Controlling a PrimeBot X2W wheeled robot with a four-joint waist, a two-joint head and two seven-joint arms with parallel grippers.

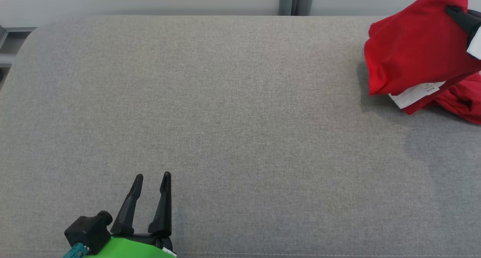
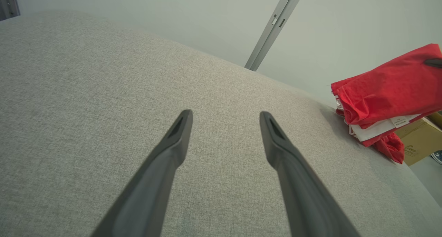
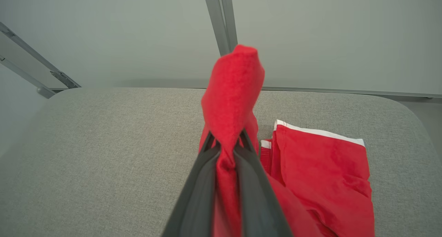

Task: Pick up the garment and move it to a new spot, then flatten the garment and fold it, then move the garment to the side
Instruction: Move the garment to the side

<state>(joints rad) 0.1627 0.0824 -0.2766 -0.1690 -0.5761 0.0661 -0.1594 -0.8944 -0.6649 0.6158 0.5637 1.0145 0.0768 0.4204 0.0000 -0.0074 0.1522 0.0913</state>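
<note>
Right gripper (image 3: 226, 142) clamps a fold of the garment (image 3: 321, 168), left gripper (image 1: 153, 175) hangs spread; lay the lifted cloth down on the right side of the cushion (image 1: 240, 100) and release it.

My left gripper (image 1: 153, 174) has two long black fingers (image 1: 162, 213) tapering to rounded tips, set on a black base. Behind it sits a bright green wrist cover (image 1: 127, 248). A boxy black camera housing (image 1: 88, 231) with a round barrel is mounted beside it, a teal connector (image 1: 76, 251) below. Close up, the fingers are matte dark grey, each with a recessed slot near the tip. My right gripper (image 3: 226, 137) has the same dark fingers and a white shell (image 1: 475, 44) behind.
</note>
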